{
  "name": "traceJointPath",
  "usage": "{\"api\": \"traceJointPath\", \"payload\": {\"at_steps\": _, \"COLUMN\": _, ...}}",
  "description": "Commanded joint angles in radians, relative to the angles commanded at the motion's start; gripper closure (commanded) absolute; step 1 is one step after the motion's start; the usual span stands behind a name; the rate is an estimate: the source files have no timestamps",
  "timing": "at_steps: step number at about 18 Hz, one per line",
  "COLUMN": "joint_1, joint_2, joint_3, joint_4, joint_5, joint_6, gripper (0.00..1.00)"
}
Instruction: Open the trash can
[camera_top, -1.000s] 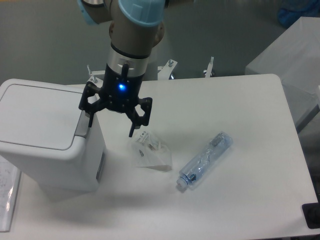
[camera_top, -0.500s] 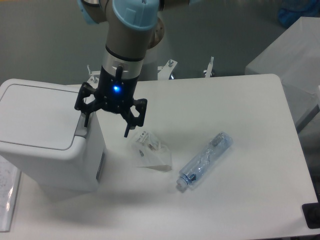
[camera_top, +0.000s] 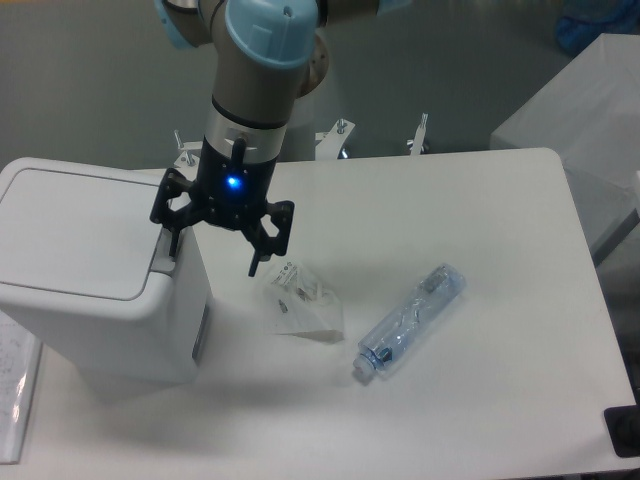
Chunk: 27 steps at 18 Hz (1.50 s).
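The trash can (camera_top: 85, 270) is a large white boxy bin at the table's left, with its flat lid down and a grey push tab (camera_top: 163, 255) on its right edge. My gripper (camera_top: 213, 257) is open, pointing down, at the bin's right side. Its left finger (camera_top: 174, 238) hangs at the grey tab, seemingly touching it; its right finger (camera_top: 259, 258) hangs over the table beside the bin. The gripper holds nothing.
A small clear plastic bag with a white label (camera_top: 298, 303) lies just right of the gripper. A clear plastic bottle (camera_top: 410, 319) lies further right. Papers (camera_top: 15, 385) lie at the left edge under the bin. A white block (camera_top: 585, 110) stands at the far right.
The gripper has shifted a little left towards the bin's tab over the last second, then held still. The lid has not moved.
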Motion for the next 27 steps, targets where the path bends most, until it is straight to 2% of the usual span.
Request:
{"api": "traceJointPath", "payload": {"at_steps": 9, "joint_1": 0.002, "joint_2": 0.002, "joint_3": 0.015, "joint_4": 0.003, "joint_5": 0.0, "joint_6": 0.006, "gripper": 0.0}}
{"api": "traceJointPath", "payload": {"at_steps": 13, "joint_1": 0.009, "joint_2": 0.0, "joint_3": 0.047, "joint_4": 0.041, "joint_5": 0.003, "joint_6": 0.009, "gripper": 0.0}}
{"api": "traceJointPath", "payload": {"at_steps": 14, "joint_1": 0.014, "joint_2": -0.002, "joint_3": 0.051, "joint_4": 0.052, "joint_5": 0.012, "joint_6": 0.009, "gripper": 0.0}}
{"api": "traceJointPath", "payload": {"at_steps": 16, "joint_1": 0.034, "joint_2": -0.011, "joint_3": 0.052, "joint_4": 0.08, "joint_5": 0.107, "joint_6": 0.012, "gripper": 0.0}}
{"api": "traceJointPath", "payload": {"at_steps": 20, "joint_1": 0.067, "joint_2": -0.057, "joint_3": 0.07, "joint_4": 0.149, "joint_5": 0.238, "joint_6": 0.041, "gripper": 0.0}}
{"api": "traceJointPath", "payload": {"at_steps": 24, "joint_1": 0.115, "joint_2": -0.121, "joint_3": 0.12, "joint_4": 0.149, "joint_5": 0.242, "joint_6": 0.141, "gripper": 0.0}}
{"api": "traceJointPath", "payload": {"at_steps": 27, "joint_1": 0.133, "joint_2": -0.143, "joint_3": 0.123, "joint_4": 0.152, "joint_5": 0.253, "joint_6": 0.23, "gripper": 0.0}}
